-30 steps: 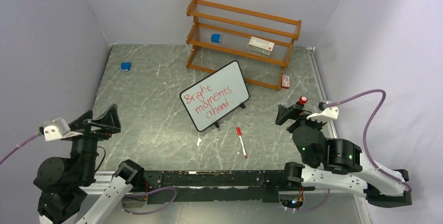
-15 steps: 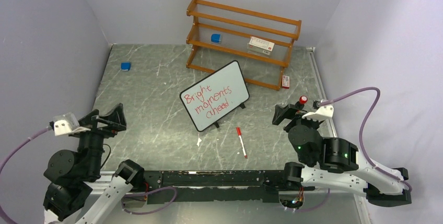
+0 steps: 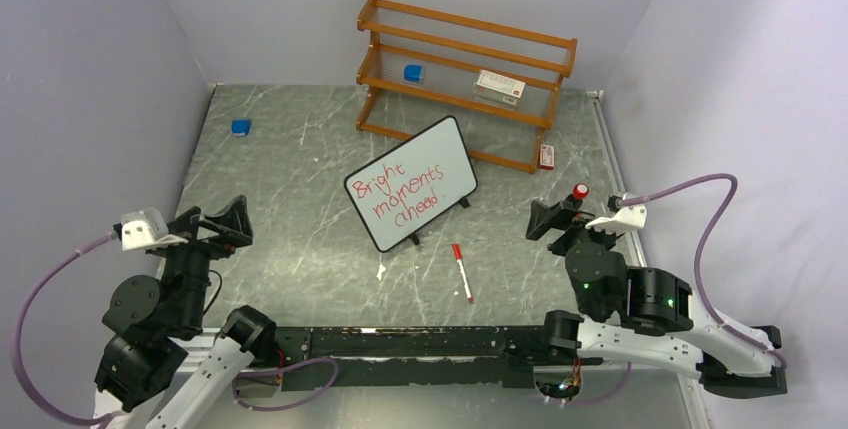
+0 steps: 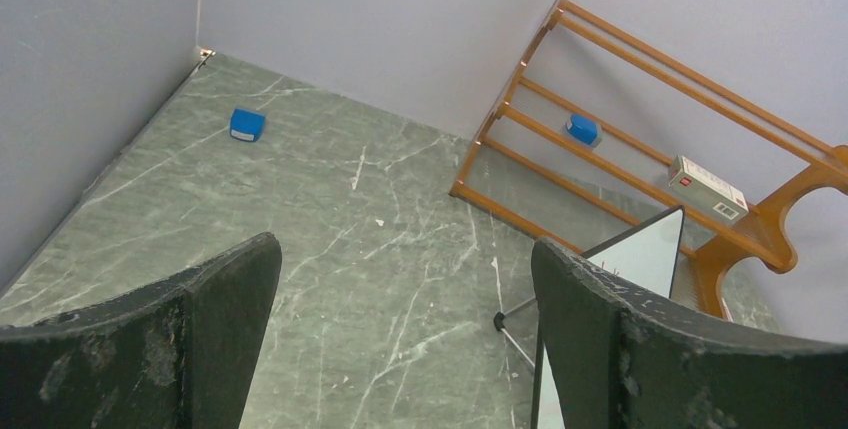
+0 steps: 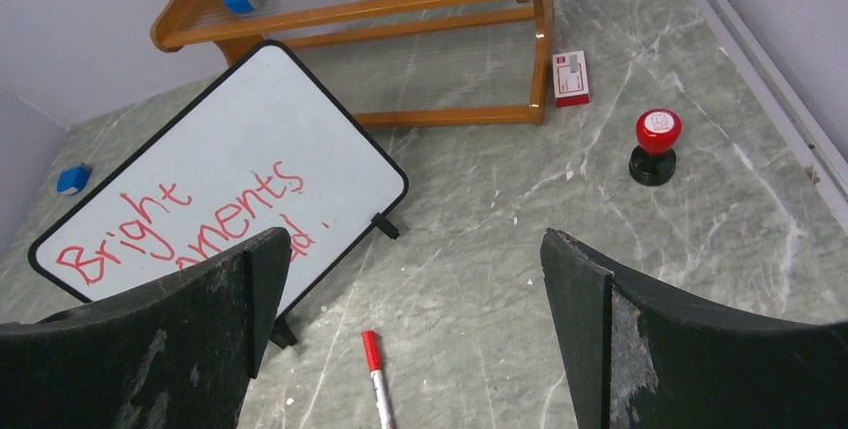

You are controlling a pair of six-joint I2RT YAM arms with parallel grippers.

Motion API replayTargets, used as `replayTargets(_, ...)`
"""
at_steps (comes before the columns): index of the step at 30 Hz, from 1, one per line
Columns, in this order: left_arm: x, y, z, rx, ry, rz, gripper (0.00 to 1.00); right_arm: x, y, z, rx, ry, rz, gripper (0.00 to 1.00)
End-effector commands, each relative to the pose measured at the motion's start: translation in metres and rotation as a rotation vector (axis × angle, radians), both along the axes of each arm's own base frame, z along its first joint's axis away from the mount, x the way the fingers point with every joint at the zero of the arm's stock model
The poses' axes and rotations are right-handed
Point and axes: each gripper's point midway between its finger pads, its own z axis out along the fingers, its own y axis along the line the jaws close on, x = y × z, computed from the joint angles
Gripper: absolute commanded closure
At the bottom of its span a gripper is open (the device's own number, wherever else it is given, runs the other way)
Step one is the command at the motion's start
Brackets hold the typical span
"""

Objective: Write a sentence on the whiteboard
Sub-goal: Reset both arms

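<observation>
Red words are showing on the whiteboard (image 3: 412,184), and we are reading "Bright moments ahead." The whiteboard is standing on its little black feet near the middle of the grey stone table (image 3: 290,179), turned at a slant. It is sitting just in front of the wooden shelf (image 3: 465,79), and we cannot tell if its far corner is touching the shelf.

We are seeing a red pen (image 3: 461,271) lying flat on the table, near the board's low edge but apart from it. Its red cap is pointing toward the board. A tiny white scrap (image 3: 381,271) is lying to the left of the pen.

We are holding the left gripper (image 4: 405,249) up over the left side of the table, and its two black fingers are standing wide apart. We are holding the right gripper (image 5: 415,239) up over the right side, and its fingers are standing wide apart too.

A red knob (image 3: 580,193) on a black base is standing just beside the right gripper. A small red and white box (image 3: 546,156) is standing at the foot of the shelf. A blue block (image 3: 413,73) and a white box (image 3: 499,86) are resting on the shelf. Another blue block (image 3: 241,127) is sitting alone near the far left corner of the table.
</observation>
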Motion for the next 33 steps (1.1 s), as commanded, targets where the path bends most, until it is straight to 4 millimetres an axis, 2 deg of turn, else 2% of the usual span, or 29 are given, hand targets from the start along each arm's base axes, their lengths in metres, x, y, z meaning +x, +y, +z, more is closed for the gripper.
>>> replayTargets(1, 0.005, -0.006, 0.006, 0.002, -0.015, -0.019, 0.02, 0.000, -0.002, -0.001, 0.004, -0.009, -0.011, 0.00)
replayTargets(17, 0.023, -0.015, -0.010, 0.025, 0.019, -0.008, 0.02, 0.000, -0.004, -0.002, 0.008, -0.006, -0.022, 0.00)
replayTargets(24, 0.022, -0.013, -0.016, 0.025, 0.042, 0.001, 0.02, 0.000, -0.002, 0.001, 0.014, -0.020, 0.008, 0.00)
replayTargets(33, 0.022, -0.013, -0.014, 0.022, 0.031, -0.002, 0.02, -0.004, 0.003, 0.008, 0.041, -0.056, 0.099, 0.00)
